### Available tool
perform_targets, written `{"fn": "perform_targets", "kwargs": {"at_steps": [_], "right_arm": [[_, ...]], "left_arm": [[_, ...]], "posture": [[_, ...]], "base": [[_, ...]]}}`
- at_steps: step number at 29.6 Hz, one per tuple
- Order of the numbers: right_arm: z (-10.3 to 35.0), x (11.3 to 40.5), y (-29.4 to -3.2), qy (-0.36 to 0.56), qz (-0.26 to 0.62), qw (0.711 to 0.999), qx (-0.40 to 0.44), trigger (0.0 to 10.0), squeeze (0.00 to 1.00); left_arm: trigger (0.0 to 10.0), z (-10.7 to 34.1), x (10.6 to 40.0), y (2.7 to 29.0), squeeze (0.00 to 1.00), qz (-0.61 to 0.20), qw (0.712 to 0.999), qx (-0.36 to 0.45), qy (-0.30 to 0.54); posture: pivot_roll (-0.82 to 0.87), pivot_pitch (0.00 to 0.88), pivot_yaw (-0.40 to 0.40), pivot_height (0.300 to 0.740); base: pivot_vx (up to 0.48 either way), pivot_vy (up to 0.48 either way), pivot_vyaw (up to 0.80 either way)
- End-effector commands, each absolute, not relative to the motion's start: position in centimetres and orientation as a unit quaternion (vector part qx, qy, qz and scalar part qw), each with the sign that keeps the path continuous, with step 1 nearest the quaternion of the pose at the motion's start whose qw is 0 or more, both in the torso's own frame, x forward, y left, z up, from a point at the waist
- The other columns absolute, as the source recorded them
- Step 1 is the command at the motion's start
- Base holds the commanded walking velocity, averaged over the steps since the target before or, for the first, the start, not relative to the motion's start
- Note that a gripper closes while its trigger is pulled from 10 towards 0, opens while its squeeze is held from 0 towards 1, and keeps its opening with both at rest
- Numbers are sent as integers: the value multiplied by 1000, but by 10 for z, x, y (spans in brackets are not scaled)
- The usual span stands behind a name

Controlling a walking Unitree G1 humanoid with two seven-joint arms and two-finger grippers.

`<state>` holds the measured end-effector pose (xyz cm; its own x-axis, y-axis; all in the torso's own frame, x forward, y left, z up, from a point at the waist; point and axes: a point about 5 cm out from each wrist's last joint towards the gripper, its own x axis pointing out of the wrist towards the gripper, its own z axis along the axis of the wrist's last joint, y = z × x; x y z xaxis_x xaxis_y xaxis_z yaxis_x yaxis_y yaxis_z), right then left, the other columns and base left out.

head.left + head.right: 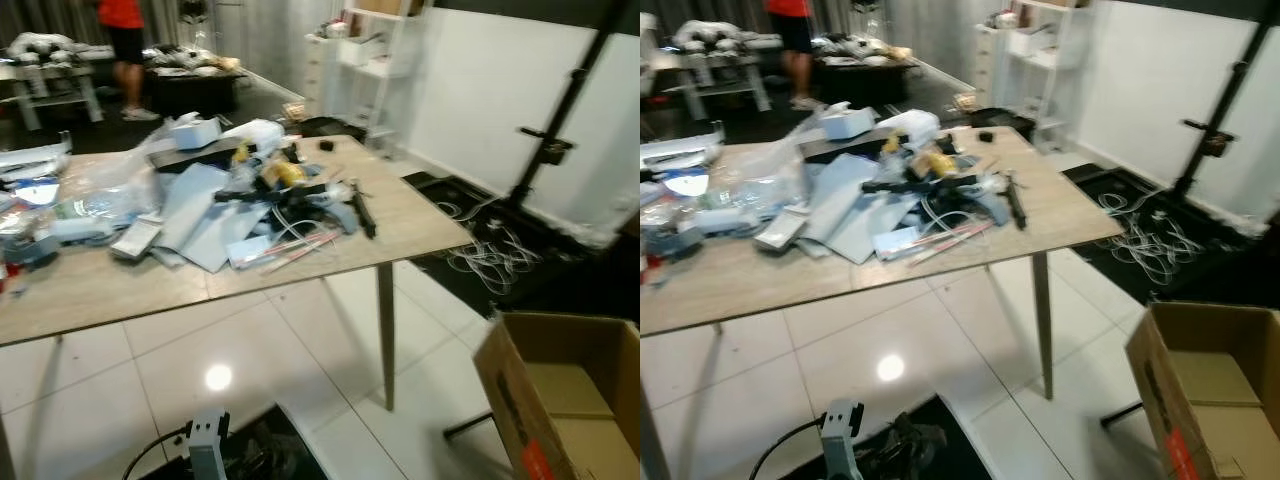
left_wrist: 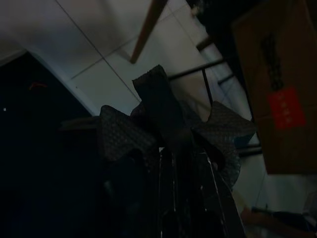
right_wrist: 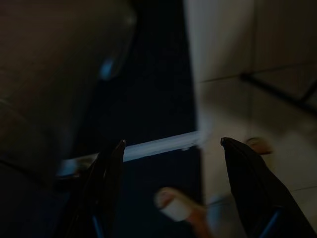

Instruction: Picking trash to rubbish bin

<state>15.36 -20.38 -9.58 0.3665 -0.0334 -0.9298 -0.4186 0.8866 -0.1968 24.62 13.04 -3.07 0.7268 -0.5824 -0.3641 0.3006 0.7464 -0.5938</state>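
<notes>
Dark crumpled trash (image 2: 168, 124) in left hand (image 2: 178, 163)

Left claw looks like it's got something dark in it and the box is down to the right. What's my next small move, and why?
Probably swing the left claw toward the open cardboard box and release there: the fingers are shut on a crumpled dark piece of trash, and the box rests on a black-legged stand to the right of the cluttered table.
</notes>
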Motion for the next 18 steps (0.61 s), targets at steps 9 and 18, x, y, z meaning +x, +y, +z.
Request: {"fn": "perform_targets", "kwargs": {"at_steps": [9, 18], "right_arm": [[-97, 147, -210, 561, 111, 791, -215, 10000, 0], [-97, 146, -211, 562, 103, 792, -216, 10000, 0]], "left_arm": [[10000, -25, 249, 112, 0, -298, 884, -247, 262], [10000, -12, 259, 93, 0, -348, 879, -229, 230]], "posture": [[-109, 97, 32, 740], [-113, 97, 34, 740]], "base": [[0, 0, -777], [0, 0, -775]]}}
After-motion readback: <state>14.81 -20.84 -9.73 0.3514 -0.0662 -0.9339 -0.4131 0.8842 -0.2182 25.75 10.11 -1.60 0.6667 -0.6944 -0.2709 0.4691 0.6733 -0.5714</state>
